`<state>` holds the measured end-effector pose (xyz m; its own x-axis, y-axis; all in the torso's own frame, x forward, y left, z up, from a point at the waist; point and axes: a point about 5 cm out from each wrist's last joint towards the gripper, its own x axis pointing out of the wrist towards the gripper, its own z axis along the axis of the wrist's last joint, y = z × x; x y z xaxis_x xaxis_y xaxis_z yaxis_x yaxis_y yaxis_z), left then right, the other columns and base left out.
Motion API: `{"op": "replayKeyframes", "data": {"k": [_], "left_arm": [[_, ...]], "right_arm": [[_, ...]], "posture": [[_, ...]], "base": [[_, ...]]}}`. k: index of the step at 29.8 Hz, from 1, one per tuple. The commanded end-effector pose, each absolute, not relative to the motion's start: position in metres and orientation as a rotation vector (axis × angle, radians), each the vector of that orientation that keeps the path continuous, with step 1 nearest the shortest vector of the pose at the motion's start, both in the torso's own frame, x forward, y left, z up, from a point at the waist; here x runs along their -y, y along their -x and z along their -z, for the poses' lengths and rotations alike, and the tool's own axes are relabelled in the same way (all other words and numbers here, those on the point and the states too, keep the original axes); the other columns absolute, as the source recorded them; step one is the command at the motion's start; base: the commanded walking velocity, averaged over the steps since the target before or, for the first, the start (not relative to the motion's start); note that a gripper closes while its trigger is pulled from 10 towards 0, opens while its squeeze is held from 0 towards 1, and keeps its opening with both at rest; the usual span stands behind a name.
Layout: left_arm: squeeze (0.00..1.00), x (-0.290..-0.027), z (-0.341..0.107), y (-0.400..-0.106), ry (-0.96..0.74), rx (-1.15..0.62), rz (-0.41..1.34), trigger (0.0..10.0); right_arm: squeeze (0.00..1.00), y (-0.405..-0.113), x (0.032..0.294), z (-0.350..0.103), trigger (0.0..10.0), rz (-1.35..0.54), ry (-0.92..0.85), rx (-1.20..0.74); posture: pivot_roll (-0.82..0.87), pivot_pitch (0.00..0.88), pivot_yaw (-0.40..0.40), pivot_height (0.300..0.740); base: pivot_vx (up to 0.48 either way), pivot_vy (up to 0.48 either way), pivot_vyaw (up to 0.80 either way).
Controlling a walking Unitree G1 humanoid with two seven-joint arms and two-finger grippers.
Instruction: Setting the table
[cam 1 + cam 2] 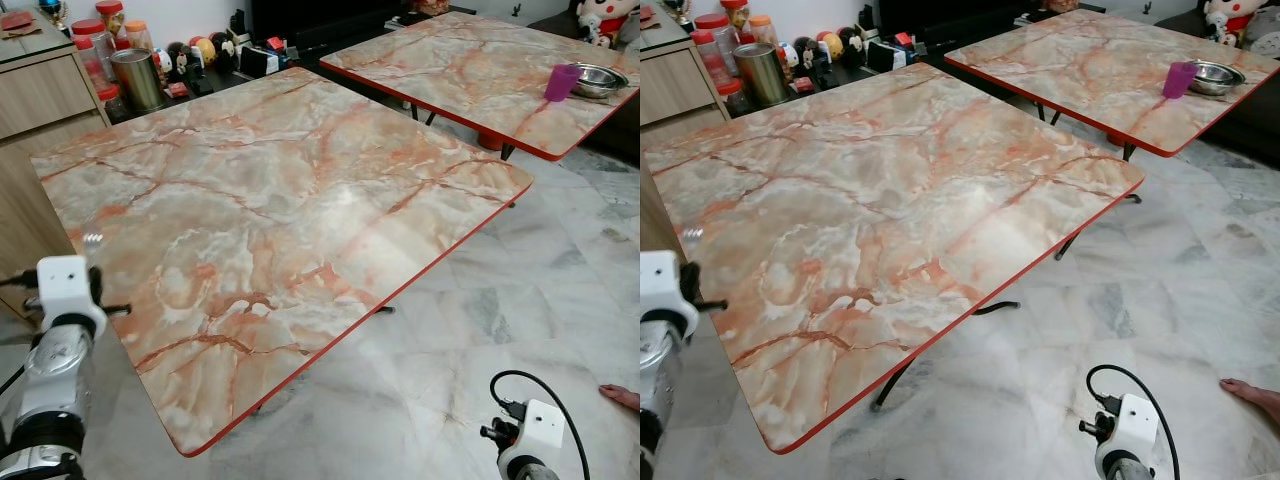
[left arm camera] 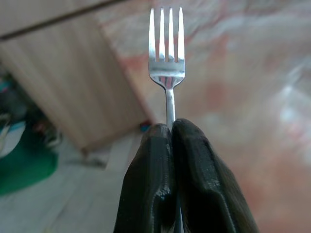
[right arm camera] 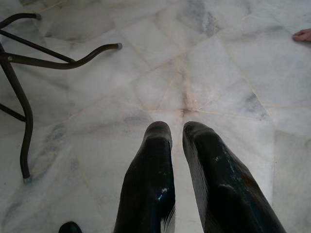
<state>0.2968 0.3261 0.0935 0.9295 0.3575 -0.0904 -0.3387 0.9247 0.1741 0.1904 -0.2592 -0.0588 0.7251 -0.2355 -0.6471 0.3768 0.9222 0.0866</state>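
Left gripper pinches a shiny steel fork, tines up, beside the marble-patterned table. Right gripper, fingers slightly parted and holding nothing, hangs over pale stone floor near curved metal table legs.

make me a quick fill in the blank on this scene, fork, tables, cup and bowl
1. The left gripper is shut on a ____.
2. The purple cup stands beside a metal ____ on the far table.
3. The right gripper hangs over the marble ____, holding nothing.
4. The near table has a ____ edge.

Missing words: fork; bowl; floor; red
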Motion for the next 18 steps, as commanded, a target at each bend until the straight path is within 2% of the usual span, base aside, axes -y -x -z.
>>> {"op": "replayKeyframes", "data": {"k": [1,10,18], "left_arm": [[0.00,-0.336,-0.079,-0.284,-0.196,-0.188,-0.398,10.0],[0.00,-0.354,-0.045,-0.248,-0.136,-0.301,-0.594,10.0],[0.00,-0.346,-0.008,-0.220,-0.131,-0.477,-0.603,10.0]], "right_arm": [[0.00,-0.191,0.261,0.057,10.0,0.354,-0.227,-0.663],[0.00,-0.192,0.261,0.057,10.0,0.352,-0.226,-0.657],[0.00,-0.194,0.258,0.056,10.0,0.348,-0.228,-0.651]], "posture": [[0.09,0.046,-0.001,0.740],[0.09,0.045,-0.001,0.740],[0.09,0.046,-0.001,0.740]], "base": [[0.000,0.000,0.00],[0.000,0.000,0.00],[0.000,0.000,0.00]]}}
